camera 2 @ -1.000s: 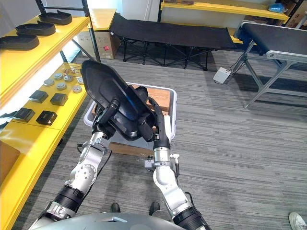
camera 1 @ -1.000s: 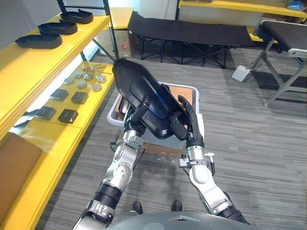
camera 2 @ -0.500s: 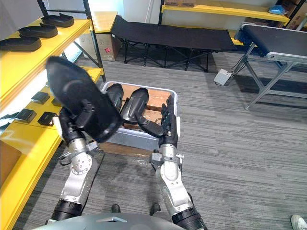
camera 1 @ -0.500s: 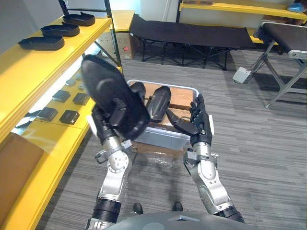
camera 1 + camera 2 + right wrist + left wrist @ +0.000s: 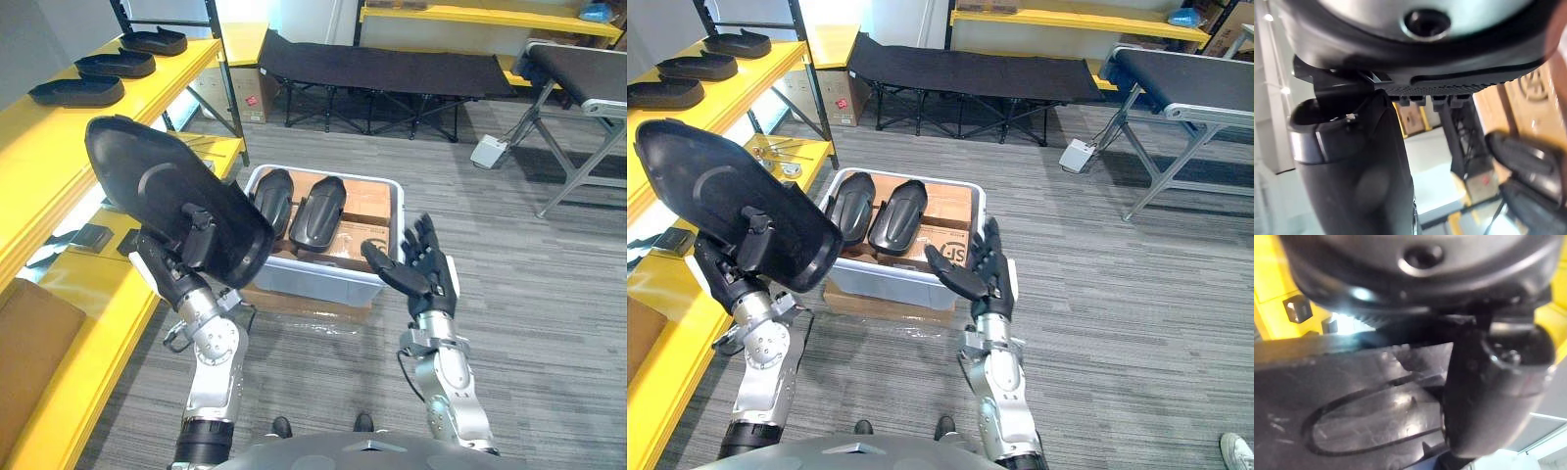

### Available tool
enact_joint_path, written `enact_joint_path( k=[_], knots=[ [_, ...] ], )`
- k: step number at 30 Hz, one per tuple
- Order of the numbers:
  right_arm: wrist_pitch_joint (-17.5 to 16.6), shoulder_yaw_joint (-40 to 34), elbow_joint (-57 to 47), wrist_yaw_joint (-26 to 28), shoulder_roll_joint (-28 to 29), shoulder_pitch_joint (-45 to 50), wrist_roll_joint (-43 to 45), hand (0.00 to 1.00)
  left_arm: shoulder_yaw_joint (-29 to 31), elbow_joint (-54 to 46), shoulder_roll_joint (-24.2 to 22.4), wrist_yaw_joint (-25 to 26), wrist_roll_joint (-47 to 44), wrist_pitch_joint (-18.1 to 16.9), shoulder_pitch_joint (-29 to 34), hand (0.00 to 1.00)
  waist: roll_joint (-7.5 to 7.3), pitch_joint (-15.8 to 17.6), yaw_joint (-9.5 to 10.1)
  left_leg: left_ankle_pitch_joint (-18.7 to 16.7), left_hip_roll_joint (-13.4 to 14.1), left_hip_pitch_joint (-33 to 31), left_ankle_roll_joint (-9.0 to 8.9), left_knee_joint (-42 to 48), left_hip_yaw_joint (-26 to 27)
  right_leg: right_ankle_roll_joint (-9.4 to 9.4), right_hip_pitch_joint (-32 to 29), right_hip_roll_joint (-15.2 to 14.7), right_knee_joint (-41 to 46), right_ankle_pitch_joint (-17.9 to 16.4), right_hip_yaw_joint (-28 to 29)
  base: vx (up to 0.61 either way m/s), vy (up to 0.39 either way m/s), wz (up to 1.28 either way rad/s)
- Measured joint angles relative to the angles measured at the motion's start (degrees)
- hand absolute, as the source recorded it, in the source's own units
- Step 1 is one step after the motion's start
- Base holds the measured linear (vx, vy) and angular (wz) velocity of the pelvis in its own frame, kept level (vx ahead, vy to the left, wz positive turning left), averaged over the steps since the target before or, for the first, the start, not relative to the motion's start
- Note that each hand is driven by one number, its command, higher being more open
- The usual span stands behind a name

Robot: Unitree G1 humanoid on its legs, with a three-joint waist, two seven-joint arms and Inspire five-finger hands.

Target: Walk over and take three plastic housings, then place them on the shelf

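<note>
My left hand (image 5: 165, 270) is shut on a large black plastic housing (image 5: 171, 201), its thumb (image 5: 754, 227) hooked over the inner face; the housing is tilted up beside the yellow shelf (image 5: 69, 127). The left wrist view has the held housing (image 5: 1352, 406) close against the thumb (image 5: 1488, 391). My right hand (image 5: 978, 274) hovers open, holding nothing, at the near right corner of the grey bin (image 5: 328, 284). Two more black housings (image 5: 272, 201) (image 5: 321, 208) lie side by side in the bin. Three housings (image 5: 76, 91) (image 5: 116, 65) (image 5: 155, 41) rest on the top shelf.
The bin stands on a flat cardboard box (image 5: 304, 304) on the grey floor. Small dark blocks (image 5: 93, 235) lie on the lower shelf level. A black cot (image 5: 392, 64) stands behind the bin, a conveyor frame (image 5: 588, 88) at the right, a white box (image 5: 487, 150) on the floor.
My left hand has swung the housing left, away from above the bin toward the shelf. My right hand has let go of it, drawn back and opened.
</note>
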Motion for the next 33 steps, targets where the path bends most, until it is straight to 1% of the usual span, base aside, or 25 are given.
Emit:
enact_joint_path(
  k=[2, 3, 6, 8, 9, 12, 13, 15, 16, 17, 18, 20, 21, 22, 24, 26, 28, 29, 30, 31, 32, 33],
  knots=[
    [1.81, -1.37, 0.27, -0.95, -0.23, 1.11, -0.34, 1.00, -0.17, -0.99, 0.05, -2.58, -1.68, 0.00, 1.60, 0.00, 0.00, -0.01, -0.01, 0.00, 0.00, -0.01, 0.00, -0.06, 0.10, 0.00, -0.08, 0.02, 0.00, 0.00, 0.10, 0.02, 0.009, -0.05],
    [2.83, -2.67, 0.31, -2.36, -0.27, 2.55, 0.16, 1.00, -0.20, -2.99, 0.12, -5.77, -4.16, 0.01, 3.93, 0.00, 0.04, -0.02, -0.09, -0.06, 0.06, 0.02, -0.08, -0.09, 0.25, -0.01, -0.13, 0.08, 0.00, 0.00, 0.26, 0.02, 0.006, -0.06],
    [3.79, -3.57, 0.30, -2.38, -0.33, 3.29, 0.23, 1.00, 0.01, -6.34, 0.15, -10.33, -7.85, 0.01, 6.24, 0.00, 0.04, -0.03, -0.11, -0.29, 0.24, 0.11, -0.40, 0.10, 0.34, -0.04, -0.09, 0.23, 0.00, -0.02, 0.56, 0.01, 0.000, -0.06],
    [3.96, -3.64, 0.31, -1.57, -0.38, 3.28, 0.22, 1.00, 0.54, -8.32, 0.26, -11.95, -7.64, -0.04, 7.30, 0.00, 0.08, -0.05, 0.02, -0.43, 0.36, 0.10, -0.60, 0.20, 0.28, -0.15, -0.04, 0.35, 0.00, -0.12, 0.50, 0.00, -0.004, 0.02],
    [3.97, -3.51, 0.31, -0.29, -0.47, 3.16, 0.22, 1.00, 1.10, -9.34, 0.34, -12.33, -7.27, -0.21, 7.60, 0.00, 0.15, -0.09, 0.27, -0.50, 0.44, 0.08, -0.71, 0.29, 0.07, -0.10, 0.06, 0.43, -0.01, -0.35, 0.27, 0.00, -0.011, 0.06],
    [3.97, -2.24, 0.78, 1.72, -0.95, 1.76, 0.20, 1.00, 2.29, -10.81, 0.36, -12.41, -7.11, -0.30, 7.72, 0.00, 0.27, -0.16, 0.39, -0.65, 0.48, -0.11, -0.93, 0.34, -0.88, -0.34, 0.30, 0.47, -0.01, -0.63, -0.68, 0.00, -0.008, 0.16],
    [3.97, -1.19, 1.74, 2.52, -1.81, 0.21, 0.08, 1.00, 2.79, -12.07, 0.38, -12.59, -6.87, -0.30, 7.81, 0.00, 0.29, -0.18, 0.70, -0.62, 0.47, -0.49, -0.97, 0.50, -1.78, -0.58, 0.43, 0.46, -0.01, -0.80, -1.56, 0.01, -0.010, 0.36],
    [4.15, 0.33, 3.49, 2.86, -2.47, -2.23, -1.23, 1.00, 3.04, -14.35, 0.37, -13.01, -5.20, -0.30, 8.06, 0.00, 0.31, -0.19, 2.00, -0.48, 0.40, -1.66, -0.99, 1.06, -3.59, -0.68, 0.39, 0.40, -0.01, -0.89, -3.38, 0.02, -0.013, 0.51],
    [4.34, 1.27, 4.98, 2.19, -2.42, -3.97, -3.53, 1.00, 3.54, -16.10, 0.37, -13.42, -3.50, -0.30, 8.81, 0.00, 0.34, -0.20, 2.78, -0.20, 0.32, -2.39, -0.98, 1.34, -5.34, -0.71, 0.55, 0.35, -0.01, -1.11, -5.11, 0.04, -0.020, 0.71],
    [4.94, 2.07, 6.15, 1.55, -2.44, -5.55, -4.63, 1.00, 4.40, -17.75, 0.19, -13.76, -2.45, -0.30, 10.02, 0.00, 0.46, -0.27, 3.71, 0.15, 0.20, -2.85, -0.91, 1.36, -6.99, -0.75, 0.94, 0.34, 0.00, -1.32, -6.81, 0.05, -0.022, 0.75],
    [5.16, 2.44, 6.69, 1.35, -2.44, -6.26, -4.89, 1.00, 4.80, -18.33, 0.15, -14.00, -2.24, -0.30, 10.52, 0.00, 0.53, -0.32, 4.22, 0.35, 0.11, -3.04, -0.85, 1.32, -7.83, -0.75, 1.16, 0.32, 0.00, -1.42, -7.69, 0.04, -0.017, 0.67],
    [6.00, 3.38, 7.57, 0.19, -2.69, -8.39, -6.84, 1.00, 7.01, -19.40, -0.09, -14.85, -2.30, -0.30, 12.41, 0.00, 0.86, -0.50, 6.37, 1.03, -0.23, -3.51, -0.68, 1.28, -10.50, -0.62, 1.95, 0.23, 0.03, -1.75, -10.33, 0.07, -0.010, 0.67],
    [6.58, 4.23, 7.60, -0.47, -3.09, -9.69, -6.83, 1.00, 9.04, -19.54, -0.40, -16.31, -3.87, -0.30, 13.33, 0.00, 0.90, -0.52, 7.47, 1.18, -0.36, -3.63, -0.69, 1.28, -11.69, -0.61, 2.40, 0.22, 0.22, -1.80, -11.74, 0.07, -0.005, 0.57],
    [6.64, 4.63, 7.61, -0.73, -3.32, -10.40, -6.83, 1.00, 9.95, -19.67, -0.54, -17.29, -5.50, -0.31, 13.89, 0.00, 0.89, -0.52, 8.08, 1.23, -0.42, -3.64, -0.68, 1.28, -12.18, -0.57, 2.64, 0.21, 0.29, -1.83, -12.28, 0.04, 0.006, 0.49],
    [6.66, 4.97, 7.62, -1.17, -3.55, -13.39, -6.83, 1.00, 13.28, -19.81, -1.53, -22.42, -16.16, -0.42, 15.91, 0.00, 0.83, -0.52, 9.61, 1.42, -0.79, -3.64, -0.50, 1.29, -13.53, -0.40, 3.40, -0.02, 0.30, -1.99, -13.74, 0.02, 0.024, 0.37],
    [6.94, 4.93, 7.62, -1.81, -3.49, -15.10, -8.05, 1.00, 15.08, -19.85, -2.28, -23.90, -19.01, -0.61, 17.03, 0.00, 0.74, -0.53, 9.88, 1.40, -1.28, -3.61, -0.51, 1.27, -14.33, 0.00, 3.98, -0.41, 0.30, -2.45, -14.47, 0.00, 0.041, 0.28],
    [7.46, 4.95, 7.59, -1.70, -3.37, -15.55, -8.86, 1.00, 15.54, -20.60, -2.30, -25.50, -19.18, -0.64, 17.78, 0.00, 0.59, -0.61, 10.25, 1.22, -1.51, -3.68, -0.76, 1.09, -14.93, 0.07, 4.24, -0.56, 0.32, -2.59, -15.06, -0.03, 0.039, 0.21],
    [8.29, 4.88, 7.57, -1.28, -3.03, -15.12, -8.84, 1.00, 15.03, -22.00, -2.30, -27.12, -19.80, -0.64, 18.56, 0.00, 0.48, -0.67, 10.09, 0.91, -1.55, -3.83, -0.33, 0.44, -14.68, 0.04, 4.49, -0.69, 0.33, -2.74, -15.86, -0.06, 0.029, 0.42],
    [9.15, 4.60, 7.32, -0.81, -2.47, -13.89, -8.82, 1.00, 14.55, -23.22, -2.21, -29.23, -21.02, -0.61, 18.65, 0.00, 0.50, -0.64, 9.18, 0.63, -0.99, -4.08, -0.02, 0.28, -11.65, 0.33, 5.12, -0.96, 0.34, -2.95, -17.60, -0.06, 0.027, 0.61],
    [9.45, 4.37, 7.26, -0.69, -2.27, -13.02, -8.81, 1.00, 13.95, -23.74, -2.19, -30.28, -21.26, -0.61, 18.50, 0.00, 0.39, -0.58, 8.59, 0.44, -0.64, -4.15, 0.11, 0.40, -9.47, 0.57, 5.61, -1.22, 0.36, -3.13, -19.10, -0.03, 0.032, 0.96],
    [10.04, 3.39, 6.79, -0.49, -1.99, -10.72, -8.80, 1.00, 12.55, -24.49, -2.14, -32.20, -21.07, -0.60, 18.08, 0.00, 0.66, -0.34, 7.38, 0.49, 0.26, -4.34, 0.31, 0.82, -5.11, 1.18, 6.44, -1.82, 0.99, -3.69, -21.31, 0.01, 0.062, 1.09],
    [10.42, 2.33, 6.41, -0.30, -1.99, -8.20, -8.80, 1.00, 11.05, -24.79, -1.97, -34.01, -20.69, -0.58, 17.57, 0.00, 1.31, -0.03, 6.53, 0.84, 1.14, -4.97, 0.60, 1.92, -1.47, 1.83, 6.84, -2.66, 2.70, -4.82, -23.43, 0.03, 0.080, 1.05]
  ],
)
